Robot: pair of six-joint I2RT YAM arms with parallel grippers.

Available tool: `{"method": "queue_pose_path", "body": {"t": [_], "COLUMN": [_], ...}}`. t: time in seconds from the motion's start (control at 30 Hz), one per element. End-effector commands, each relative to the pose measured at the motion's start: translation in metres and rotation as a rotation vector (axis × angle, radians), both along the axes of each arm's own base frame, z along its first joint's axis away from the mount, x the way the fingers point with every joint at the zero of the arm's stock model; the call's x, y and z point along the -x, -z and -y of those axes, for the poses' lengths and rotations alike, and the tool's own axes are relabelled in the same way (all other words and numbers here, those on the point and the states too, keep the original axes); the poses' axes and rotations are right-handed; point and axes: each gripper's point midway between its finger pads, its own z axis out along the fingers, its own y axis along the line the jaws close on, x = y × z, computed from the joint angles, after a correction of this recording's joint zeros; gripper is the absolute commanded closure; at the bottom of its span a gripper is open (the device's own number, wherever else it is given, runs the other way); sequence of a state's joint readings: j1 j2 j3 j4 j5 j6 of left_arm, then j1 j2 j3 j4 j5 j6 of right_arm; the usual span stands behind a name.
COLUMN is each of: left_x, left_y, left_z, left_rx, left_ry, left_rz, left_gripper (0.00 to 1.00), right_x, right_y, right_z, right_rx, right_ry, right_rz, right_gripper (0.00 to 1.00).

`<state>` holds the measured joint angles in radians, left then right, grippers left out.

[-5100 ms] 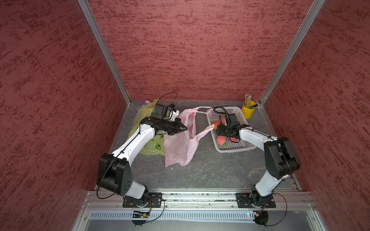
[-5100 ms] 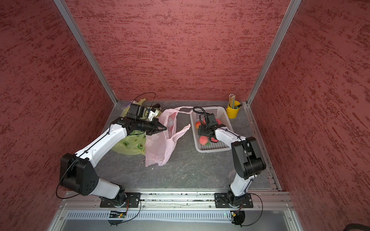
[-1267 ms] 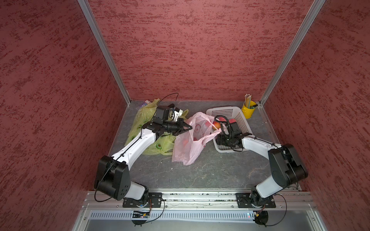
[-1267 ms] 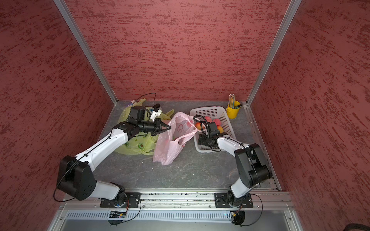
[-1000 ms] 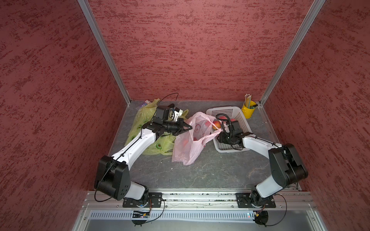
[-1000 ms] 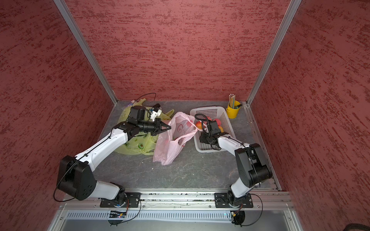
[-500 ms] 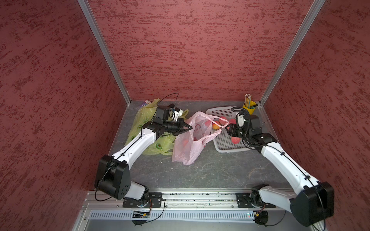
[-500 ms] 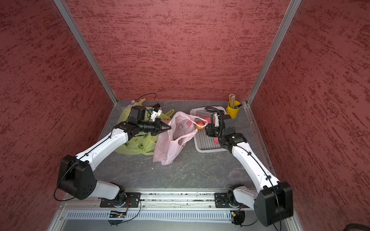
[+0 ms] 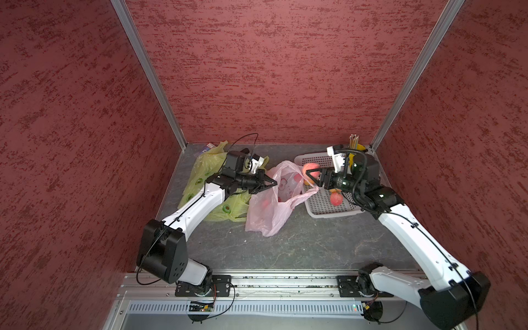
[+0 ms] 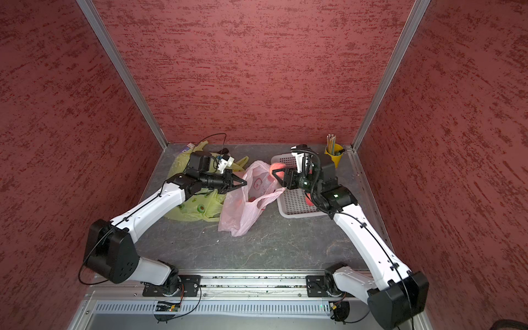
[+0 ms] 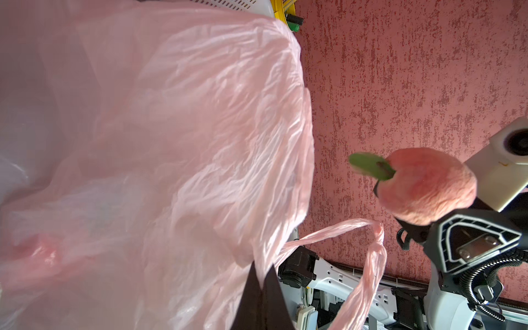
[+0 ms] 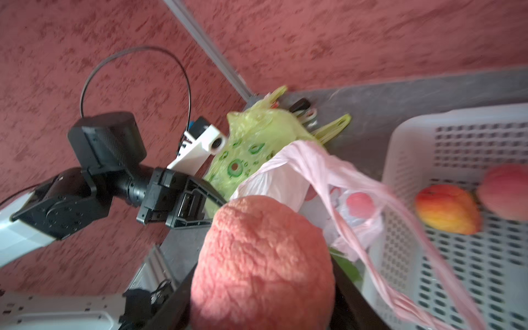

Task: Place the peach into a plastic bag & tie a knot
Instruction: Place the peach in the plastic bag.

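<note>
The job right now is getting the peach (image 9: 311,168) into the pink bag (image 9: 267,214). The peach is up in the air, just beside the bag's open mouth on the basket (image 9: 314,214) side. It is not inside yet.

The right end effector (image 9: 311,179) has the peach. Its jaws are about halfway open and press on the fruit from two sides. In the right wrist view the fuzzy peach fills the space between them.

The left end effector (image 9: 273,183) is squeezed all the way closed on the rim of the pink bag. It lifts that side so the mouth gapes toward the peach. In the left wrist view, thin pink plastic is pinched between the dark fingers (image 11: 251,300), and a loose handle (image 11: 377,257) dangles near the peach.

The bottom of the bag sits on the gray surface (image 9: 300,245). A green bag (image 9: 205,171) lies behind the left arm. More fruit (image 9: 336,198) is in the basket.

Next, I think the right arm has to carry the peach over the mouth and dip it in. Then the jaws need to open wider to let go. It should miss the loose handle so the peach does not catch on it. The left side needs to hold the rim up all the while. The knot is not tied yet.
</note>
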<state>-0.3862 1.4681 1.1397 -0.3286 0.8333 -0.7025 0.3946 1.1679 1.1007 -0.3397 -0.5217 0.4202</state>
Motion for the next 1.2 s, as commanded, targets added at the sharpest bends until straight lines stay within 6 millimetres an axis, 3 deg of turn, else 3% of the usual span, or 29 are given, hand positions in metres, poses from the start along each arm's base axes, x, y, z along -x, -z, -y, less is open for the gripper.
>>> {"method": "queue_pose_path", "body": {"t": [0.0, 0.17, 0.37, 0.57, 0.77, 0.9, 1.07, 1.17], "left_x": [-0.005, -0.004, -0.003, -0.003, -0.005, -0.01, -0.012, -0.011], "left_y": [-0.013, -0.014, -0.012, -0.011, -0.01, -0.011, -0.011, -0.012], "left_z": [0.003, 0.003, 0.005, 0.006, 0.007, 0.003, 0.001, 0.0], "left_rx": [0.017, 0.018, 0.019, 0.025, 0.037, 0.041, 0.046, 0.046], "left_ry": [0.007, 0.007, 0.01, 0.009, 0.007, -0.006, -0.009, -0.01], "left_rz": [0.041, 0.043, 0.038, 0.037, 0.035, 0.037, 0.039, 0.04], "left_gripper": [1.0, 1.0, 1.0, 1.0, 1.0, 1.0, 1.0, 1.0], "right_x": [0.003, -0.015, -0.039, -0.048, -0.039, -0.029, -0.026, -0.033], "right_y": [0.008, 0.054, 0.078, 0.081, 0.065, 0.038, 0.001, -0.003], "right_z": [-0.028, -0.041, -0.053, -0.06, -0.051, -0.023, 0.038, 0.078], "right_rx": [-0.018, 0.053, 0.083, 0.084, 0.104, 0.173, 0.238, 0.261], "right_ry": [-0.099, -0.097, -0.068, -0.059, -0.052, 0.03, 0.241, 0.378], "right_rz": [-0.04, -0.128, -0.19, -0.209, -0.165, -0.075, 0.03, 0.026], "right_gripper": [0.59, 0.55, 0.43, 0.22, 0.22, 0.23, 0.23, 0.21]}}
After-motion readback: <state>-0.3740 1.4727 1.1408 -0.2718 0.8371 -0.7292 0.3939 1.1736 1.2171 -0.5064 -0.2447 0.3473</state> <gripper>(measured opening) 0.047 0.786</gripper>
